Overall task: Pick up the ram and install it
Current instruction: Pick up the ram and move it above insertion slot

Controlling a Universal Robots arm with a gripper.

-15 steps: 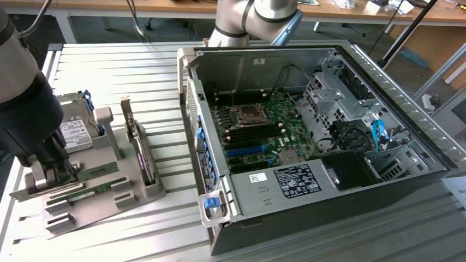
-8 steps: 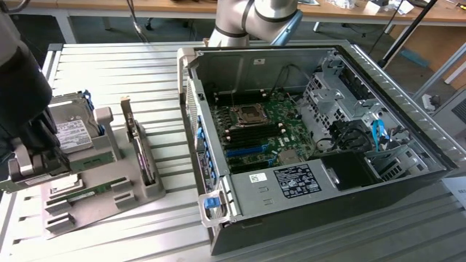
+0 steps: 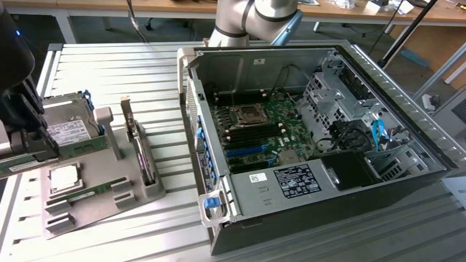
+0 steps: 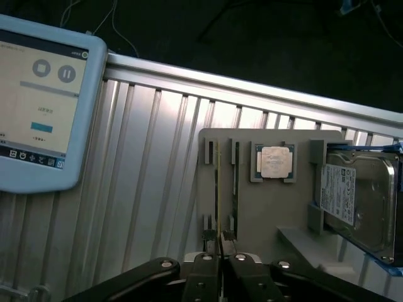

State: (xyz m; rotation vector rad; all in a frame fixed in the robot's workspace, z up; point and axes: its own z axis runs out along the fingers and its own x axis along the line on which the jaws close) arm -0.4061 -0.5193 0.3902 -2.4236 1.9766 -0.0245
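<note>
Because the ram [image 4: 218, 201] is thin, the jaws pinch it narrowly, edge-on, by the grey holder tray [image 4: 264, 211], 9 o'clock from the open case [image 3: 248, 65]. I judge that keeps it straight.

Arm [image 3: 256, 16]: silver-grey jointed segments with a light blue cap, top centre of the exterior view. Wrist end [image 3: 16, 82]: dark bulk against the far left edge of that frame, running from the upper left down to mid-left.

Pincer [image 4: 219, 257], wrist view: two black fingers [image 4: 204, 274] drawn close, side by side, with the black linkage arms splayed outward on either side. The jaws are nearly together, pinching the ram [image 4: 218, 189], which shows edge-on as a thin stick.
</note>
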